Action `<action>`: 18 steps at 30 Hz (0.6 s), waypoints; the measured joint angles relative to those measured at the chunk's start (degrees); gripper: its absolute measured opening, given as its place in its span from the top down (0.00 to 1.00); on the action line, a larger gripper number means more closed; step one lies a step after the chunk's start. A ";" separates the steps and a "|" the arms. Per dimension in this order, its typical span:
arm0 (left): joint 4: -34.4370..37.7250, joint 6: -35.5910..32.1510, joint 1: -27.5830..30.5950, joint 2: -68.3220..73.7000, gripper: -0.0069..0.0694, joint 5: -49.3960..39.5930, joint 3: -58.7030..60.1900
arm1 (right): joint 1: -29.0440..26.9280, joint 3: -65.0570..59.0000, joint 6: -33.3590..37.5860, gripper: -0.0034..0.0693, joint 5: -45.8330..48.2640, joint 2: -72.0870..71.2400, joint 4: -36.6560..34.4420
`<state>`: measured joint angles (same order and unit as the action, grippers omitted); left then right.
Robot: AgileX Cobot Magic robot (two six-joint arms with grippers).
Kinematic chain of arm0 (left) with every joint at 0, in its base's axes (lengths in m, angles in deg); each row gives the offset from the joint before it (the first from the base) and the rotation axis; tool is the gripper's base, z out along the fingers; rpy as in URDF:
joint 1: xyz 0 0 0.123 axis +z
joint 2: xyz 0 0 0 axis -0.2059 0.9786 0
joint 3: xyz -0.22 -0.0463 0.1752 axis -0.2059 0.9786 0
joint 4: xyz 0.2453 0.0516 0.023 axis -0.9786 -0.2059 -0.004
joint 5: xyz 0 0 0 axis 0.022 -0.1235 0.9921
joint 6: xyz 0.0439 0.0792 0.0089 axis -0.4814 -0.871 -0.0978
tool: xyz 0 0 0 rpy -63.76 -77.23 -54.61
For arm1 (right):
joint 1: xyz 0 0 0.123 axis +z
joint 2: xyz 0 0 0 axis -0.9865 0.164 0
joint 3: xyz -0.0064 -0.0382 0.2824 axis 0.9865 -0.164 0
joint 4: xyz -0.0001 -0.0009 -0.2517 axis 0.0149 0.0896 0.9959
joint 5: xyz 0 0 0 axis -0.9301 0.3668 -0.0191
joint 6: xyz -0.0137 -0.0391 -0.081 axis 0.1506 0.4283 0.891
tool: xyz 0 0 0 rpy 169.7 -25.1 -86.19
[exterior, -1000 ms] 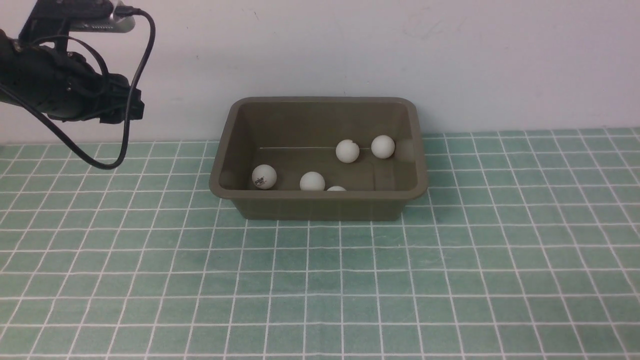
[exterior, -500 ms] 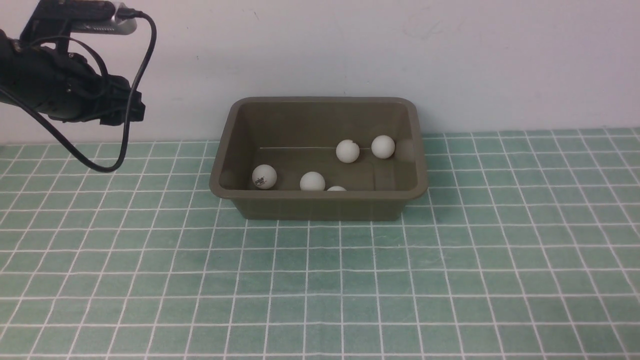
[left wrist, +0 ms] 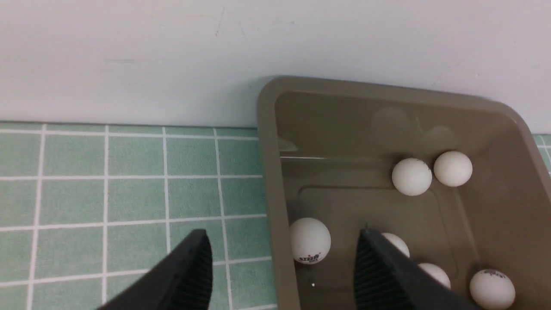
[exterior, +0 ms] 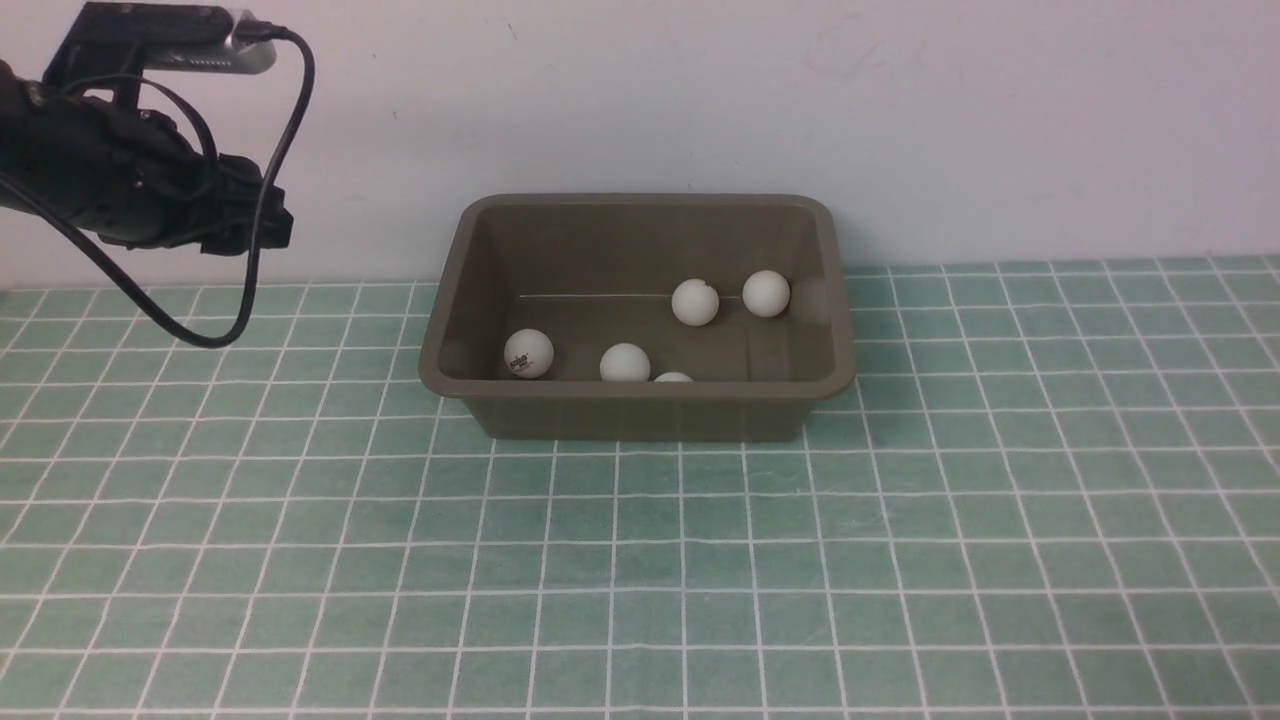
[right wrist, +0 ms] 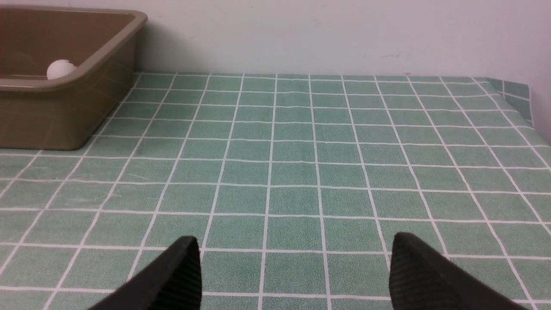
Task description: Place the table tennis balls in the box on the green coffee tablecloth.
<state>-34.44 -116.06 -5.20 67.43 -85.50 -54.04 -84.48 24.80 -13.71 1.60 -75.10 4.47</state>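
You have all 6 balls (left wrist: pixel 310 240) in the box (exterior: pixel 640 405) as far as the views show. The left wrist view counts them: 2 side by side near the far wall, 1 with a logo against the wall on the robot's left, 1 half hidden behind a finger, and 2 more toward the near wall. The front view shows only 5, since the near wall hides the rest.

The box sits on the cloth (exterior: pixel 640 580) at its far edge, close to the wall (exterior: pixel 700 90). No ball shows on the cloth in any view, though the cloth under and behind each arm is out of sight.

Your left gripper (left wrist: pixel 282 262) hangs raised at the box's left side, jaws apart with nothing between them. From its camera, 1 finger lies over the cloth and the other over the box interior. In the front view only the arm's body and cable show, up at the left.

Your right gripper (right wrist: pixel 295 267) is low over bare cloth, well to the right of the box, jaws wide apart and empty.

I'd judge the placing done. What is left, if anything, is pulling the left arm clear and parking both.
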 joint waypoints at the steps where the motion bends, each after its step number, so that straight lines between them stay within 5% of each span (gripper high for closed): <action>1: 0.20 0.00 0.00 0.00 0.38 0.14 0.00 | 0.00 0.00 0.00 0.22 0.00 0.00 0.00; 5: 0.34 -2.18 0.00 0.00 0.38 0.77 0.00 | 0.00 0.00 0.00 0.22 0.00 0.00 0.00; 12: 0.34 -20.20 0.00 -9.11 0.38 0.81 0.37 | 0.00 0.00 0.00 0.22 0.00 0.00 0.00; 18: 0.28 -22.52 0.00 -26.41 0.38 -1.03 0.37 | 0.00 0.00 0.00 0.22 0.00 0.00 0.00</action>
<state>-34.16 -138.57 -5.20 41.01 -86.53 -53.66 -84.48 24.80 -13.71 1.60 -75.10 4.47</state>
